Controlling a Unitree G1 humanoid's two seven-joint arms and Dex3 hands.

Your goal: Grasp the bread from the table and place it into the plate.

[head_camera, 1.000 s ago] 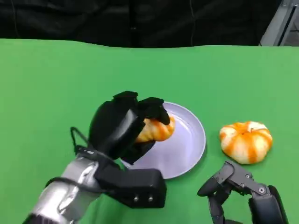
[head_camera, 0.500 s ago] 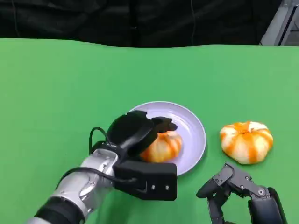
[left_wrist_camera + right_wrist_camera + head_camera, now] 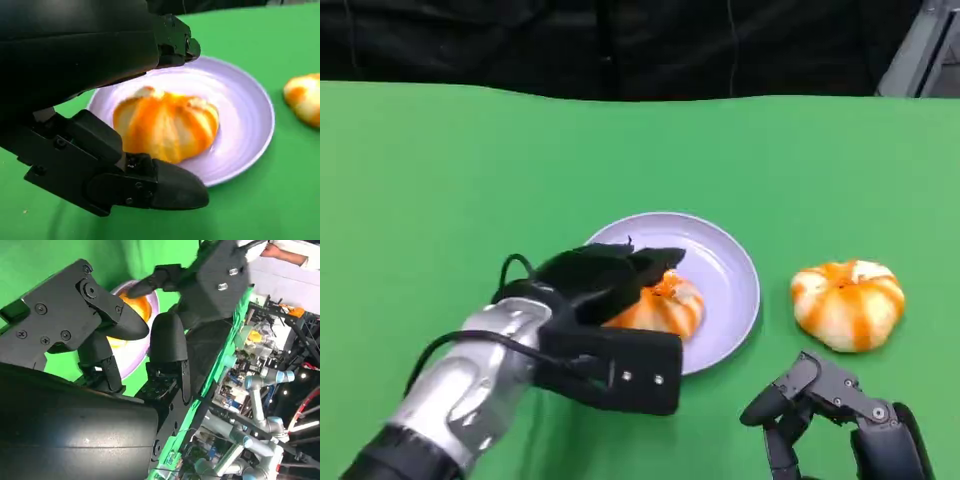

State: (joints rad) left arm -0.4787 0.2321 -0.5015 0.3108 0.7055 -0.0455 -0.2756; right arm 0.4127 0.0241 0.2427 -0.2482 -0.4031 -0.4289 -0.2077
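My left hand (image 3: 605, 280) has lowered the bread (image 3: 660, 305) onto the plate (image 3: 725, 275), fingers now spread clear, so I lift straight away.

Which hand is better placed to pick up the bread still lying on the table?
The right hand: it sits just in front of the second bread on the green table. The left hand is over the plate beside the bread already there.
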